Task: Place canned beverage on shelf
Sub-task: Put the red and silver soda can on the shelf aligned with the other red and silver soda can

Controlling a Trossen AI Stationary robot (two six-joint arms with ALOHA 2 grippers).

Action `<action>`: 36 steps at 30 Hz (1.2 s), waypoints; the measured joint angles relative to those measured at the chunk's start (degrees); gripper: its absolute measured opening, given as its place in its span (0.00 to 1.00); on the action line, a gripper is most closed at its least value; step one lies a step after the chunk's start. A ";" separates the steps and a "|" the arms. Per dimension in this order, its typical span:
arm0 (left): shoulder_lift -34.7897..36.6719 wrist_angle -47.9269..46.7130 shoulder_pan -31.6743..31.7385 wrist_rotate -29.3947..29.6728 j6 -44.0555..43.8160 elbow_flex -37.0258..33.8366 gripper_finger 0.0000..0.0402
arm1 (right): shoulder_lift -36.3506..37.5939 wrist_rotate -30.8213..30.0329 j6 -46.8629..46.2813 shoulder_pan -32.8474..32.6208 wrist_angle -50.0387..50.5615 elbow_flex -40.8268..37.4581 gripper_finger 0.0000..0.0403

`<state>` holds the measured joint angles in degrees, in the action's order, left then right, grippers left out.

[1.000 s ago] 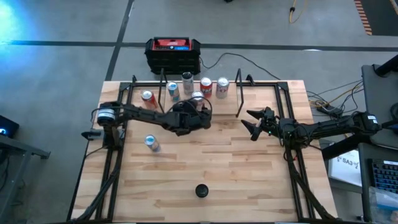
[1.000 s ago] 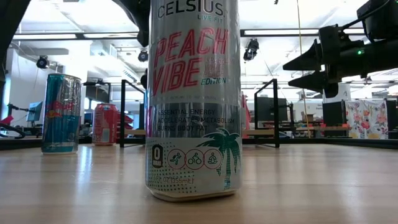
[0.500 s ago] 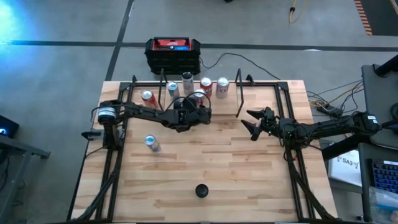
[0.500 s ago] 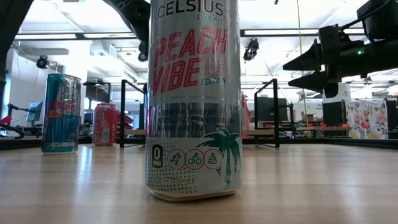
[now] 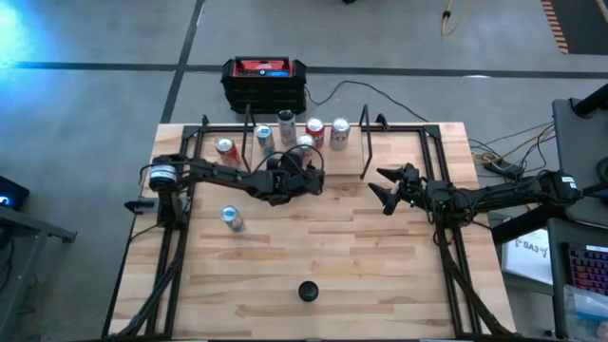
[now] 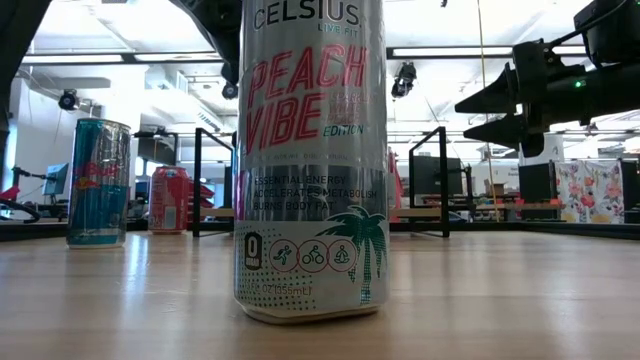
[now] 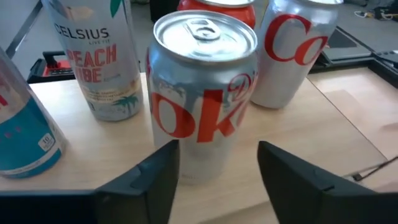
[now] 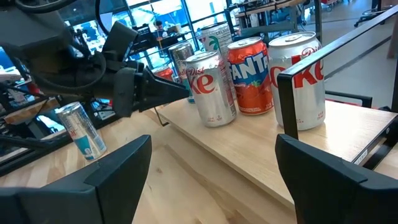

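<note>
Left gripper (image 5: 306,172) half open, arm extended; right gripper (image 5: 384,190) open, waiting

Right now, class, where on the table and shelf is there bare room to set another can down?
The table is bare between the right gripper and the front can, out to the right edge. The shelf has a free front strip by its right upright. Crowded: the five shelf cans, with the left gripper at them.

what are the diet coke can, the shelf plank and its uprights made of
Diet Coke can: probably aluminium, going by the bare silver lid with pull tab and the glossy printed silver wall.
Shelf plank: light wood or wood-look board, pale and matte, with faint grain.
Uprights: likely metal, thin square-edged black bars with a dull painted look.
</note>
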<state>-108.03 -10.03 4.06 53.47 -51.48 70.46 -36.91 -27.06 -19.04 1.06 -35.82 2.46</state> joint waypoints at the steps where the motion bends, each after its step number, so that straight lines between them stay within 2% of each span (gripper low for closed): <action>1: 0.00 -0.15 -0.10 0.19 0.00 0.00 0.55 | 0.02 0.01 0.00 -0.01 0.00 0.01 0.81; 9: 0.00 1.04 0.32 1.51 0.00 0.00 0.91 | 0.02 0.01 0.01 -0.01 -0.01 0.00 0.81; 11: 0.00 1.30 0.54 1.46 -0.01 0.00 0.97 | 0.02 0.01 0.00 -0.01 0.01 0.00 0.81; 17: 0.00 1.49 0.84 1.12 0.00 0.00 0.95 | 0.00 0.01 0.01 -0.02 -0.01 0.00 0.81; 23: 0.00 3.25 1.76 1.08 0.24 0.02 0.99 | 0.00 0.01 0.01 -0.02 -0.01 0.00 0.81; 30: -0.38 7.82 2.00 1.20 5.55 0.04 0.99 | 0.02 0.01 0.01 -0.02 -0.01 0.00 0.81; 36: -1.42 9.04 2.91 2.15 6.03 0.07 0.99 | 0.00 -0.01 0.01 -0.02 0.01 0.00 0.81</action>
<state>-109.45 -0.99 6.97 55.62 -45.45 70.52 -36.91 -27.07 -19.03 1.04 -35.81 2.46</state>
